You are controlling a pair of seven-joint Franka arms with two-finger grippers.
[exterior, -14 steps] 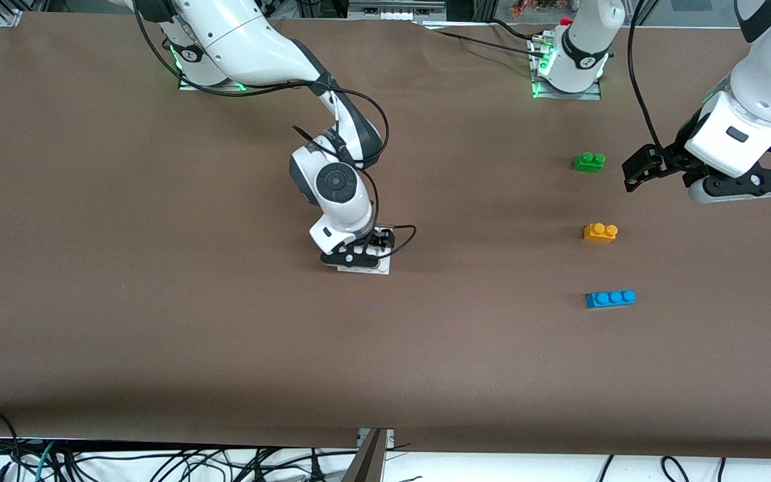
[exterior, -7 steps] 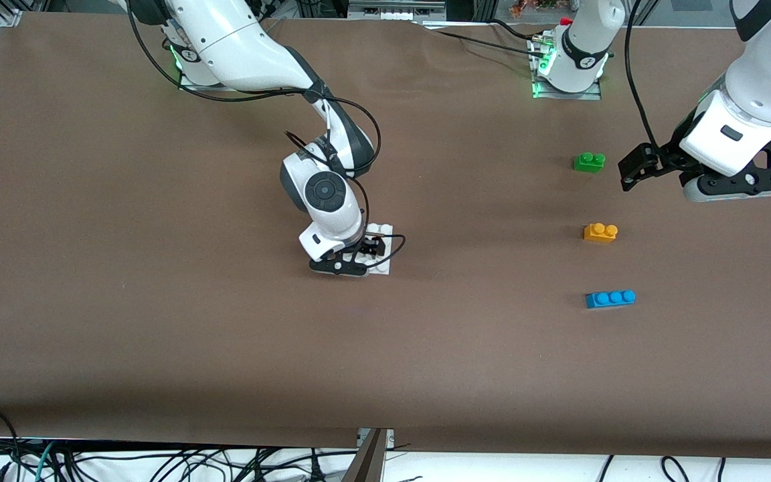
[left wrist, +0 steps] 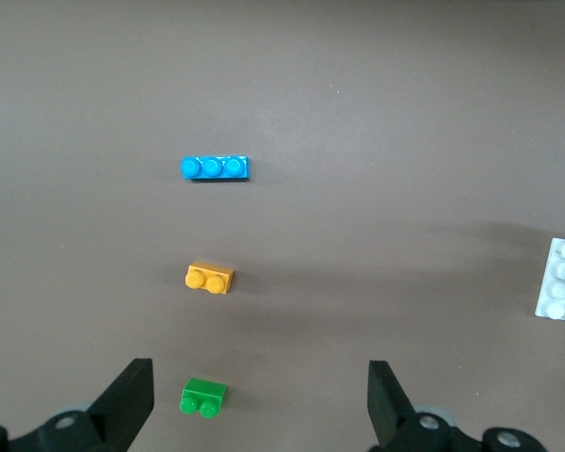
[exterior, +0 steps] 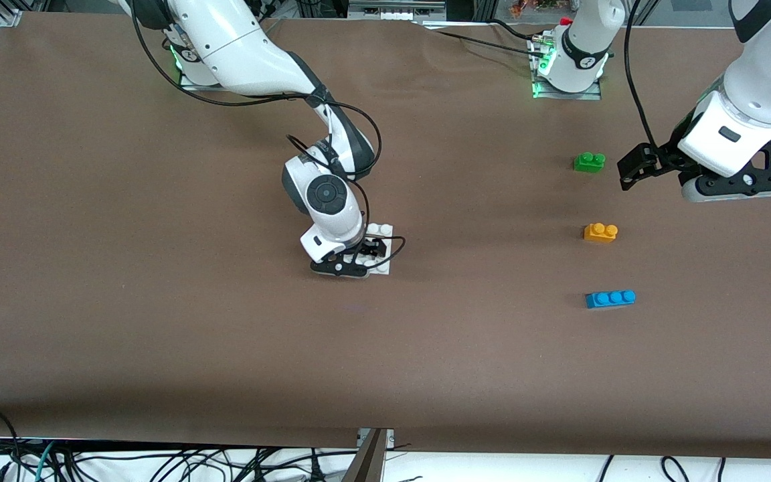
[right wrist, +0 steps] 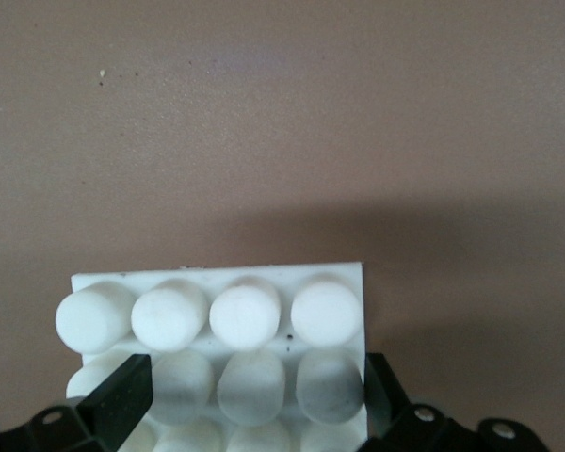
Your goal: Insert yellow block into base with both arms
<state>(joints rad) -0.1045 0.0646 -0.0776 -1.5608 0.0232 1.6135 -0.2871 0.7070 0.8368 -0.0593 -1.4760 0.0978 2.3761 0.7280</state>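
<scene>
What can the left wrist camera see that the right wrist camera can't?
Only the left wrist view shows the three bricks: the blue brick, the yellow block and the green brick, with the left pincer open above them. Only the right wrist view shows the right pincer, its left finger over the base and its right finger at the base's right edge. Both show the base and the brown table.
</scene>
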